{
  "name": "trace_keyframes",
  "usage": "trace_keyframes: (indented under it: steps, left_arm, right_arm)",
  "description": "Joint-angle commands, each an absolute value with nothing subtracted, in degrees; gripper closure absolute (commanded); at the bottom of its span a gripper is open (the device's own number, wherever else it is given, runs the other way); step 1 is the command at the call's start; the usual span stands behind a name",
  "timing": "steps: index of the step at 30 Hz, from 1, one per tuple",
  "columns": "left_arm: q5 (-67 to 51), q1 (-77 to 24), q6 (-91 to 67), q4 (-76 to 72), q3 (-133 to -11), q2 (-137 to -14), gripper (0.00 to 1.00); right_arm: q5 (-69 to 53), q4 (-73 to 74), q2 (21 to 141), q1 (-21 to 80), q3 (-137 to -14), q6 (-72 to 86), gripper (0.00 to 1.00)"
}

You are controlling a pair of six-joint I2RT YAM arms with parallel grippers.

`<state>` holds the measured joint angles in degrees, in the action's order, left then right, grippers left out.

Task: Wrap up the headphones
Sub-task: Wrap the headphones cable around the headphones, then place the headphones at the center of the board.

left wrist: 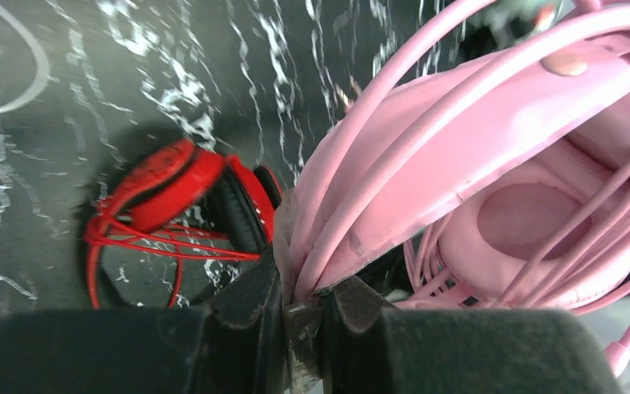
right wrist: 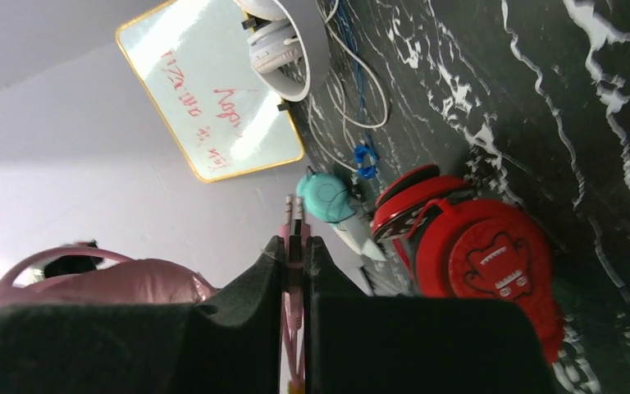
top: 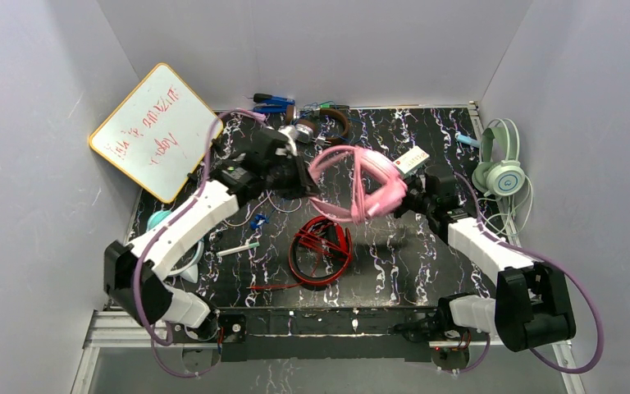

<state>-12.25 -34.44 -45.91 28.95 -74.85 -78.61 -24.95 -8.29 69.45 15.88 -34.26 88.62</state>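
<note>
Above and just behind the red corded headphones (top: pixel 321 246) lying on the black marbled tabletop (top: pixel 410 263), holds the pink padded over-ear headphones (top: pixel 361 182) clear of the surface between both arms. With the left gripper (top: pixel 308 182), up and left of the red pair, clamps tight on the edge of the pink headband and a strand of cord beside it. With the right gripper (top: pixel 406 197), up and right of the red pair, pinches the thin pink cord (right wrist: pixel 294 234) between closed fingers. Shows several cord turns across the pink cup. Leaves the mint-green headphones (top: pixel 499 168) far right of the red pair, the teal-cupped headphones (top: pixel 160 220) well to its left.
</note>
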Motion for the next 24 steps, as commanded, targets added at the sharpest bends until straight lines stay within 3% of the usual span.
trace_keyframes:
  steps: [1, 8, 13, 19, 24]
  left_arm:
    - [-23.15, -41.00, -41.52, 23.14, -77.80, -80.64, 1.00]
    - [-29.55, -41.77, -35.63, 21.74, -76.84, -81.87, 1.00]
    - [-32.28, -43.33, -28.11, 25.04, -78.22, -84.60, 1.00]
    - [-34.21, -45.19, -16.88, 31.72, -80.94, -89.79, 1.00]
    - [-24.04, -46.53, -11.17, 35.87, -85.76, -95.54, 1.00]
  right_arm:
    - [-30.85, -14.33, 68.93, 12.30, -37.31, 73.26, 0.99]
    - [-44.55, -36.04, 65.01, 4.69, -29.69, 67.30, 0.99]
    - [-54.07, -38.55, 65.34, 4.49, -31.18, 59.49, 0.99]
    - [-49.86, -28.81, 57.20, 7.22, -30.80, 47.63, 0.99]
    - [-42.16, -16.17, 56.96, 7.34, -30.56, 42.49, 0.99]
